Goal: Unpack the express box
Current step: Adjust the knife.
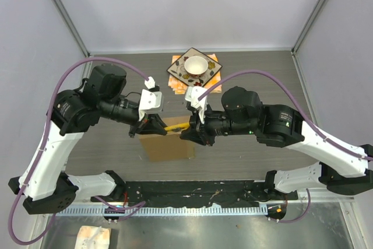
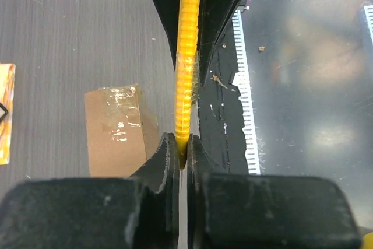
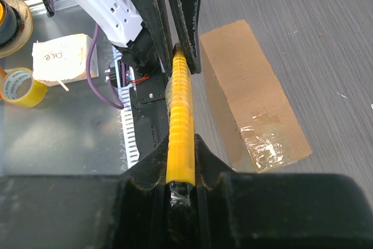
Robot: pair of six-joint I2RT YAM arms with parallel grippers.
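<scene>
Probably the express box (image 1: 168,146) is light and fairly stiff, a shallow cardboard shell that could slide on the table (image 1: 111,150) if pushed. Its taped seam (glossy, wrinkled) looks like the place to work, with the side edges best for steadying. It is plain brown and flat, lying closed just beyond the arm bases and beneath both grippers. The left gripper (image 2: 182,154) and right gripper (image 3: 182,164) each clamp one end of a yellow ridged tool (image 1: 176,126) above it.
</scene>
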